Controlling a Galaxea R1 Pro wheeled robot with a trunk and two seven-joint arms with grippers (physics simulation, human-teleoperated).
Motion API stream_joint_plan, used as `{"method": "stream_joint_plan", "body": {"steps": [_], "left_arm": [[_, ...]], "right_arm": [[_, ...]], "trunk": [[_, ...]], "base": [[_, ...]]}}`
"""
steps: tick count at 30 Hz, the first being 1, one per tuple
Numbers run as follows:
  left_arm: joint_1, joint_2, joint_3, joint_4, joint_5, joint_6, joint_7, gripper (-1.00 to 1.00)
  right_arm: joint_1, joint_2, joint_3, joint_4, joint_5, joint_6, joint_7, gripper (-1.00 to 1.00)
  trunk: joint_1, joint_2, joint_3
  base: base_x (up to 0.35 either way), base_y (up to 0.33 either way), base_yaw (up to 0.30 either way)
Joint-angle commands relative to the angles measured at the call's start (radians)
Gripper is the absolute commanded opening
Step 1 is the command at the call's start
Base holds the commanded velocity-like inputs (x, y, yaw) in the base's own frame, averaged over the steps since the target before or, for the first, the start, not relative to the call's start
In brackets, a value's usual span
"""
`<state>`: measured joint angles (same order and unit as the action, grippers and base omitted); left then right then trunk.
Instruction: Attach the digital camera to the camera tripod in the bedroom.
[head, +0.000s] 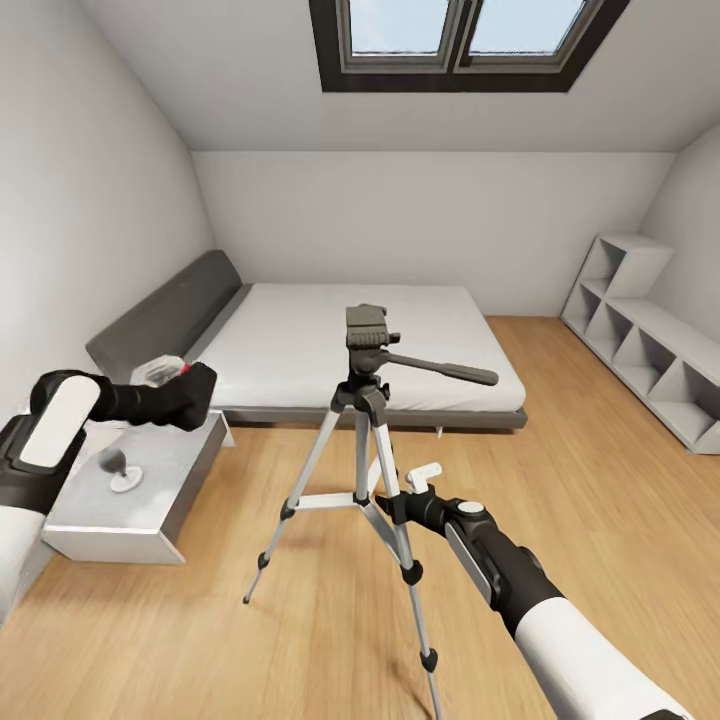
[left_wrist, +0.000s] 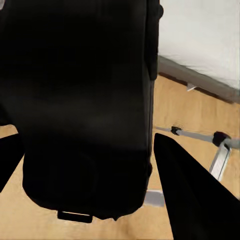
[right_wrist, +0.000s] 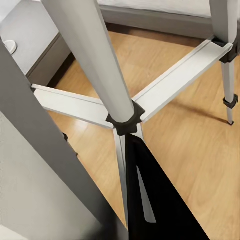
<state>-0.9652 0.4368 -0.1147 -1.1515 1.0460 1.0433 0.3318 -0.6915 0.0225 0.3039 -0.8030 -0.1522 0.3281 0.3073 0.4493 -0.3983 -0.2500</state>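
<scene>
My left gripper has its jaws pinching the small boxy black digital camera, which fills the space between them and sits well to the left of, and lower than, the empty black pan head of the tall silver-legged camera tripod. Carrying it across, I risk clipping the head's long handle or letting the camera slip. My right gripper sits against a tripod leg, jaw state unclear; a nudge could tip the tripod, and the camera's mounting face is hidden.
</scene>
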Motion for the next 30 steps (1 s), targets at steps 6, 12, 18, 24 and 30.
{"method": "stream_joint_plan", "body": {"steps": [6,12,18,24,30], "left_arm": [[-0.256,-0.04,-0.003,0.188,0.049,0.004,0.01,-1.0],[-0.506,-0.146,-0.005,0.399,0.048,0.004,0.02,-1.0],[-0.699,-0.24,-0.008,0.52,0.041,0.004,0.085,-1.0],[-0.802,-0.27,-0.018,0.561,0.04,0.004,0.111,-1.0],[-0.82,-0.295,-0.07,0.561,0.047,0.004,0.114,-1.0]], "right_arm": [[0.0,0.0,0.0,0.004,0.001,0.006,-0.001,-1.0],[0.0,0.0,0.001,0.004,0.0,0.006,-0.001,-1.0],[0.0,0.0,0.001,0.004,0.002,0.008,0.0,-1.0],[0.0,0.001,0.0,0.004,0.001,0.008,-0.001,-1.0],[0.0,0.0,0.0,0.004,0.002,0.008,-0.001,-1.0]], "trunk": [[0.001,-0.002,-0.002],[0.001,-0.002,-0.002],[0.001,-0.002,-0.002],[0.001,-0.002,-0.002],[0.001,-0.002,-0.002]], "base": [[0.0,0.0,0.0],[0.0,0.0,0.0],[0.0,0.0,0.0],[0.0,0.0,0.0],[0.0,0.0,0.0]]}}
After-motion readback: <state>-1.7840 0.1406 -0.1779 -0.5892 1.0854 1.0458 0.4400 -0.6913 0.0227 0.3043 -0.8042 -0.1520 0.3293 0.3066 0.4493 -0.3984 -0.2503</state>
